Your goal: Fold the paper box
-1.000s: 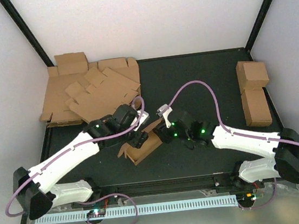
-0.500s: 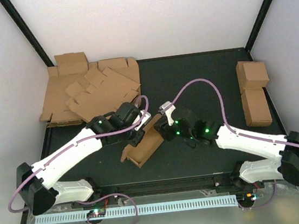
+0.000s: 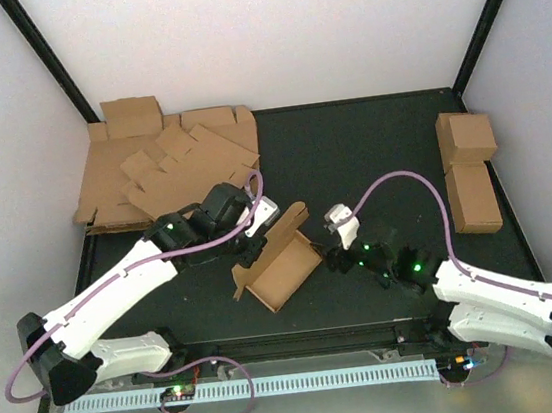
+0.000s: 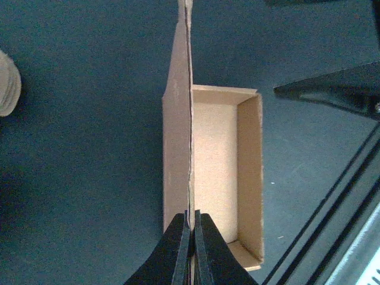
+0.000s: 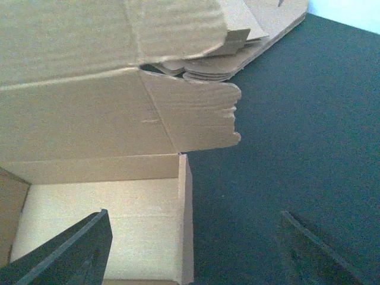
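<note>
the paper box point(image 3: 281, 264) lies on the dark surface point(image 3: 369, 145) a little left of and below the middle of the top view, between the two arms. it is a low open tray set at a slant, with one long panel standing upright along its upper-left side.

the right fingers point(image 5: 71, 249) are spread wide and hold nothing. they sit just beside the box's right end, low in the frame. in the right wrist view one finger hangs over the open tray and the other over bare surface. whether either touches the cardboard, i cannot tell.

the left fingers point(image 4: 180, 237) are pressed together on the top edge of the upright panel, pinching it near one end. the tray's floor and far wall show beside them in the left wrist view.

further back, a stack of flat blanks point(image 3: 166, 170) lies at the upper left. two closed cartons point(image 3: 470, 168) sit end to end at the right edge, well apart from the box.
</note>
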